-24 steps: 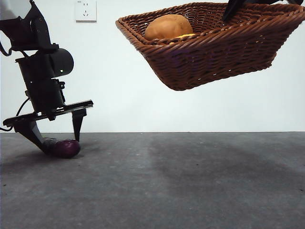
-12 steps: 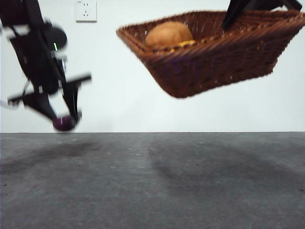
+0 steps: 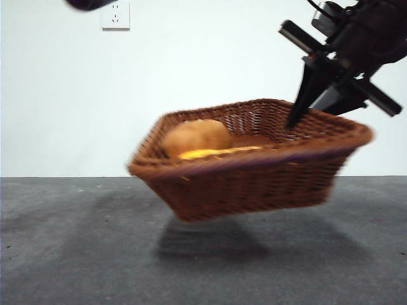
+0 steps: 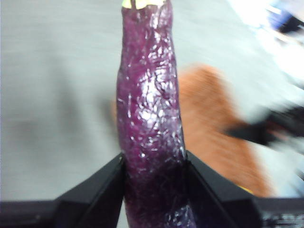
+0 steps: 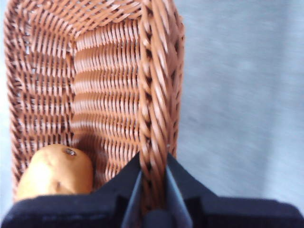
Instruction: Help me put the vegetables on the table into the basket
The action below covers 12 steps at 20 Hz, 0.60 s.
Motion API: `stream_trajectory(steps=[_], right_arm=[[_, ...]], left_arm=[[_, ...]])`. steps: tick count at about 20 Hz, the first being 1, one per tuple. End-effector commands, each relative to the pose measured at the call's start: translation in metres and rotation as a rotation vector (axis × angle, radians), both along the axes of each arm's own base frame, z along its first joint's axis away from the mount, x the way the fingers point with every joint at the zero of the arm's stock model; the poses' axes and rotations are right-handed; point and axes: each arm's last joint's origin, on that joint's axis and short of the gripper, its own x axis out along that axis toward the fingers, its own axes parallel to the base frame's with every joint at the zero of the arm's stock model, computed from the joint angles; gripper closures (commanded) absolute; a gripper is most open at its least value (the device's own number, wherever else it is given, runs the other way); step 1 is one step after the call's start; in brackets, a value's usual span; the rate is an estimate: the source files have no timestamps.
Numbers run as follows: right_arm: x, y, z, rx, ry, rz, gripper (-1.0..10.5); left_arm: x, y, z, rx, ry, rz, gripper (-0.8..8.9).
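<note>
- A white wall with a power socket [image 3: 115,14] is standing behind the dark grey table [image 3: 76,254].
- The wicker basket [image 3: 254,181] is hanging tilted above the table, not touching it, casting a shadow underneath.
- Inside it, a tan potato [image 3: 194,135] is lying near one end, with a yellow-orange vegetable [image 3: 216,152] showing just beside it.
- The right gripper [image 5: 153,185] is pinching the basket's braided rim, one jaw inside the wall and one outside.
- The left gripper [image 4: 154,166] is clamping a glossy purple eggplant [image 4: 149,109], holding it high over the blurred basket; in the front view only a dark tip is showing at the top edge.
</note>
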Motion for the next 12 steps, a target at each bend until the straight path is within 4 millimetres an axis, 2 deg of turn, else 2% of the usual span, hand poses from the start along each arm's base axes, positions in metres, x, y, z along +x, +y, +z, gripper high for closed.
stream_trajectory(steps=[1,4,6,9,12], right_arm=[[-0.005,0.017,-0.001,0.066,0.000,-0.019,9.6],[-0.012,0.031,-0.001,0.053,-0.006,-0.007,9.6],[-0.012,0.033,0.000,0.064,-0.009,-0.007,9.6],[-0.012,0.033,0.000,0.063,-0.006,-0.005,9.6],[-0.012,0.033,0.000,0.059,-0.010,0.001,9.6]], left_arm=[[-0.008,-0.036,-0.014,-0.037,0.081,-0.100,8.22],[-0.012,-0.080,-0.025,-0.066,0.116,-0.147,8.22],[-0.006,-0.103,-0.043,-0.021,0.180,-0.145,8.22],[0.010,-0.125,-0.073,0.027,0.270,-0.094,8.22],[0.028,-0.138,-0.101,0.038,0.371,-0.036,8.22]])
